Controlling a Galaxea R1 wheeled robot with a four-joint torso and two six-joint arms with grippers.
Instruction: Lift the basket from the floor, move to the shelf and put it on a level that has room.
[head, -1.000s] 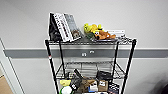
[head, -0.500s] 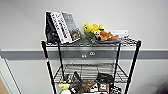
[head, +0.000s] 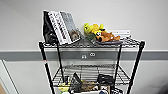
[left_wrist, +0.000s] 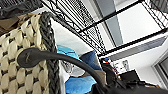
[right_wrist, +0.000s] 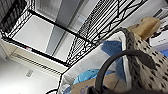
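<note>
black curved basket handle, dark wrist hardware (left_wrist: 130, 86)

Head camera faces shelf (head: 91, 45) level-on; both wrist cameras close beside basket (left_wrist: 27, 62), looking up.

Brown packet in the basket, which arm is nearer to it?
Right, probably. The packet lies just inside the handle at the right wrist; from the left wrist it sits beyond the blue cloth.
</note>
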